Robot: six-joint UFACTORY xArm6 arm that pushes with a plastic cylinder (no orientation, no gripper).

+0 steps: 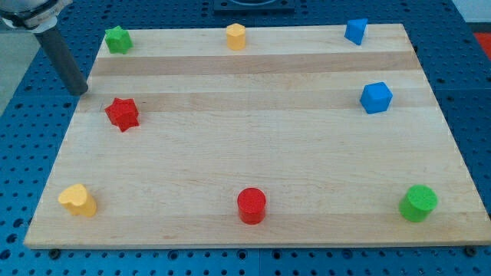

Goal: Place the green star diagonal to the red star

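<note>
The green star [117, 39] sits at the board's top left corner. The red star [122, 113] lies on the left side of the board, below the green star. My tip [80, 92] is at the board's left edge, between the two stars in height. It is left of and a little above the red star, and below and left of the green star. It touches neither star.
A yellow hexagon block [235, 35] is at top centre. Two blue blocks are at the top right [355, 31] and right [376, 97]. A yellow heart [77, 199], a red cylinder [252, 205] and a green cylinder [418, 202] line the bottom.
</note>
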